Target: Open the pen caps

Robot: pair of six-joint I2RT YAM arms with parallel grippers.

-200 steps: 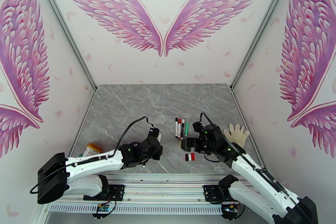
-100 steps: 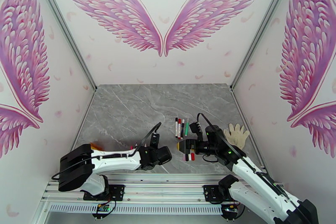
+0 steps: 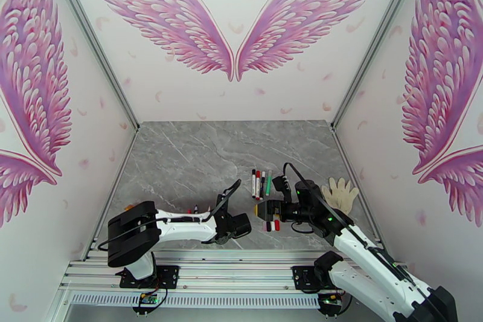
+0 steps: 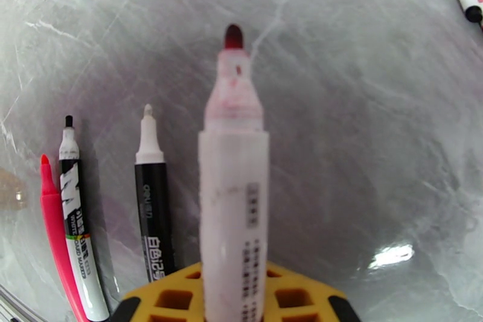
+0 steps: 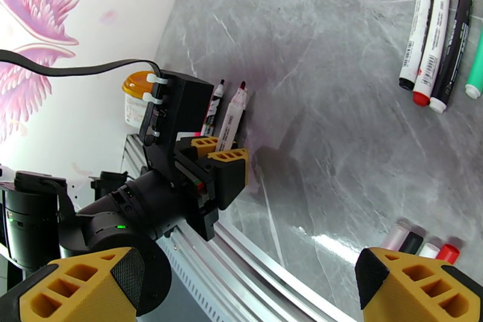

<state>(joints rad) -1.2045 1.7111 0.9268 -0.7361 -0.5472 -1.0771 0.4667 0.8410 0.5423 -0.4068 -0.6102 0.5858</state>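
My left gripper [image 4: 232, 296] is shut on an uncapped white-barrelled pen [image 4: 233, 196] with a red tip, held low over the table. The same gripper [image 5: 220, 157] and pen [image 5: 232, 118] appear in the right wrist view. Three more uncapped pens [image 4: 154, 208] lie side by side to its left. Several loose pen caps [image 5: 422, 244] sit in a row near the front edge, also seen from above [image 3: 272, 226]. My right gripper [image 5: 247, 275] hangs open just behind them, nothing between its fingers. Several capped pens [image 5: 436, 33] lie further back.
A white glove [image 3: 341, 191] lies at the right of the grey marble table [image 3: 193, 154]. An orange-lidded container [image 5: 140, 96] stands at the left near the wall. The metal rail [image 3: 241, 257] runs along the near edge.
My left arm has swung right and toward the near edge, carrying the red-tipped pen lower. The right gripper shifted slightly left early on, then stayed still.
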